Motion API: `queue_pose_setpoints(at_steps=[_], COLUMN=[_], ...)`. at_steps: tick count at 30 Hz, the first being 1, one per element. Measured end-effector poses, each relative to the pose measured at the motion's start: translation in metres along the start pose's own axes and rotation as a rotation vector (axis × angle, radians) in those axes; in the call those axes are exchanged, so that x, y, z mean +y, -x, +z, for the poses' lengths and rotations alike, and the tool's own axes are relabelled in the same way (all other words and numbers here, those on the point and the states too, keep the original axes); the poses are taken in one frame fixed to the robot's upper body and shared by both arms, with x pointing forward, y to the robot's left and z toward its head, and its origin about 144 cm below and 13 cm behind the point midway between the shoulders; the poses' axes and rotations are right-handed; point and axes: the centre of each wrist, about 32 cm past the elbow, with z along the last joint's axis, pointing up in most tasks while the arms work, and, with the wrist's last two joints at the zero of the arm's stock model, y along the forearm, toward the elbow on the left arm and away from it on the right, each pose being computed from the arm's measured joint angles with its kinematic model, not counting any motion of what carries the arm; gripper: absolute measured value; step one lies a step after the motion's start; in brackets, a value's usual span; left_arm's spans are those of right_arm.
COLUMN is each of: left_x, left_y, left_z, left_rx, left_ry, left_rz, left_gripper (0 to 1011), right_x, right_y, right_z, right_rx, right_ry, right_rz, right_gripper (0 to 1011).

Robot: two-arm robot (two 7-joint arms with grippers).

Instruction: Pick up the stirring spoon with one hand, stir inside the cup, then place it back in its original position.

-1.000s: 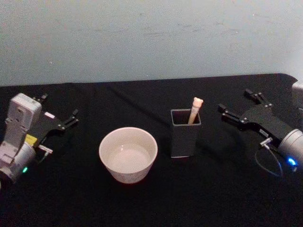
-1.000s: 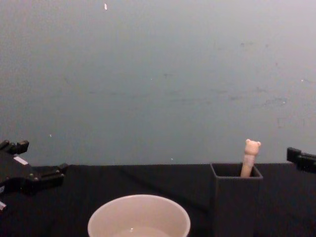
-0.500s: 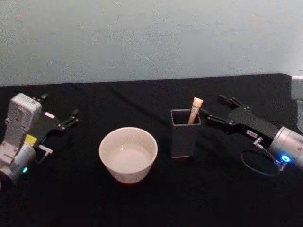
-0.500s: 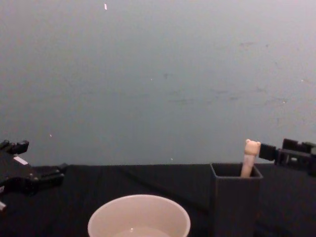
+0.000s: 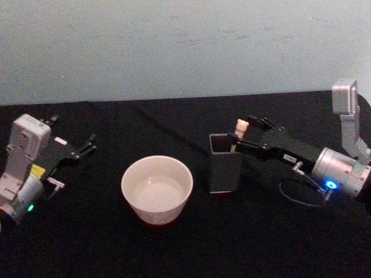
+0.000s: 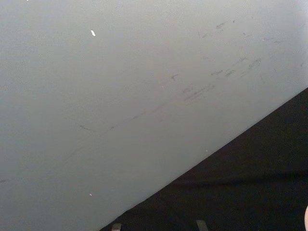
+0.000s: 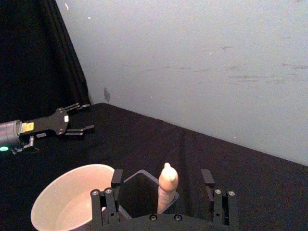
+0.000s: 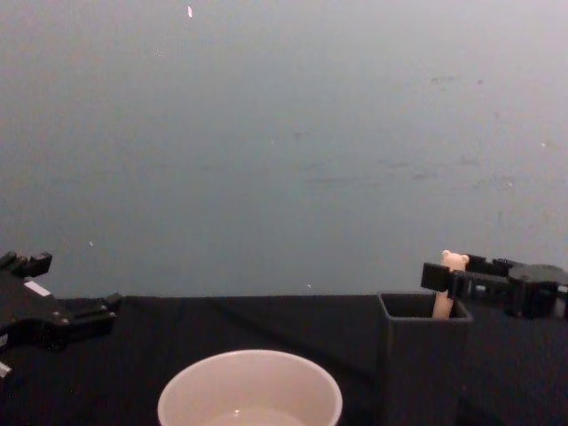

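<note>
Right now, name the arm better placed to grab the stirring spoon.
Right. The right gripper, open, straddles the stirring spoon in its holder; the left gripper sits beyond the cup.

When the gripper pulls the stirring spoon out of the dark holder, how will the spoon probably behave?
The stirring spoon looks slim and stiff, so it is probably light. Its smooth rounded handle may slip in the open right gripper. It leans in the holder, so it might drag along the wall.
</note>
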Motion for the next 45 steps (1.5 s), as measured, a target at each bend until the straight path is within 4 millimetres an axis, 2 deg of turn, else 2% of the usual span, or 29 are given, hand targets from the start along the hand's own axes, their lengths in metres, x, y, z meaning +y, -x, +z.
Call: queue_pose_setpoints(at_steps=[10,27,32,37,39,45], left_x=[0.0000,0.0000,0.0000,0.0000,0.0000,0.0000], left_y=[0.0000,0.0000,0.0000,0.0000,0.0000,0.0000], left_z=[0.0000,0.0000,0.0000,0.0000,0.0000,0.0000], left_rx=[0.000,0.000,0.000,0.000,0.000,0.000], left_ry=[0.000,0.000,0.000,0.000,0.000,0.000], left_rz=[0.000,0.000,0.000,0.000,0.000,0.000], left_gripper=[1001,1001,1001,1001,1001,1002], right_x=[0.0099,0.0109,0.0107,0.0106,0.0106,0.0105], right_y=[-0.0034,-0.0037,-0.0038,-0.0039,-0.0038,-0.0039], right_z=[-0.0016,-0.0012,-0.0011,-0.0012,-0.0012,-0.0012], right_rx=[-0.004,-0.013,-0.013,-0.012,-0.012,-0.011], right_ry=[0.013,0.008,0.008,0.008,0.008,0.008], right_rz=[0.010,0.009,0.009,0.009,0.009,0.009], right_gripper=[1002,1002,903,733,711,489])
